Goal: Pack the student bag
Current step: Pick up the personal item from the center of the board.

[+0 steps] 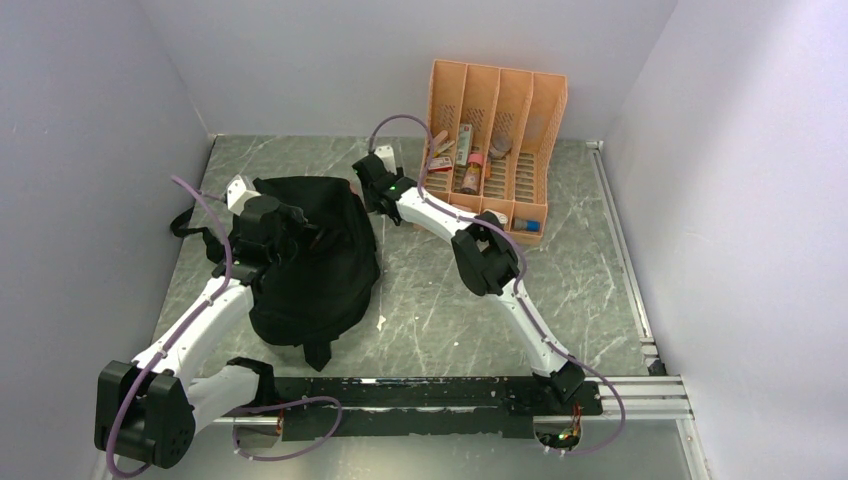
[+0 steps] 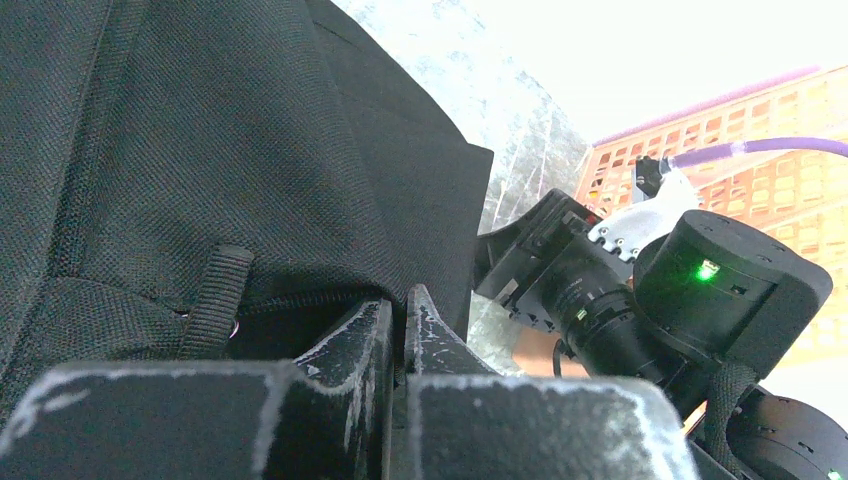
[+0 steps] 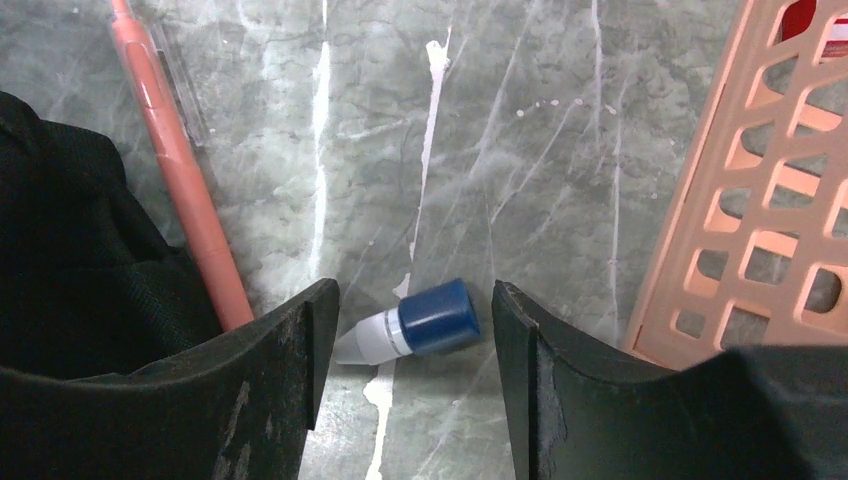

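Observation:
The student bag (image 1: 310,265) is a black backpack lying on the left half of the table. My left gripper (image 1: 290,228) rests on its top; in the left wrist view the gripper (image 2: 398,305) is shut, pinching the edge of the bag fabric (image 2: 200,150) by the zipper. My right gripper (image 1: 368,180) is low over the table at the bag's far right corner. In the right wrist view it (image 3: 412,295) is open, with a small white tube with a blue cap (image 3: 420,322) lying on the table between its fingers, untouched. An orange pen (image 3: 185,180) lies beside the bag (image 3: 70,260).
The orange slotted desk organizer (image 1: 495,140) lies at the back right with several small items in its slots; its side (image 3: 760,200) is close to my right finger. A small white scrap (image 1: 381,322) lies near the bag's front. A black rail (image 1: 420,395) runs along the near edge.

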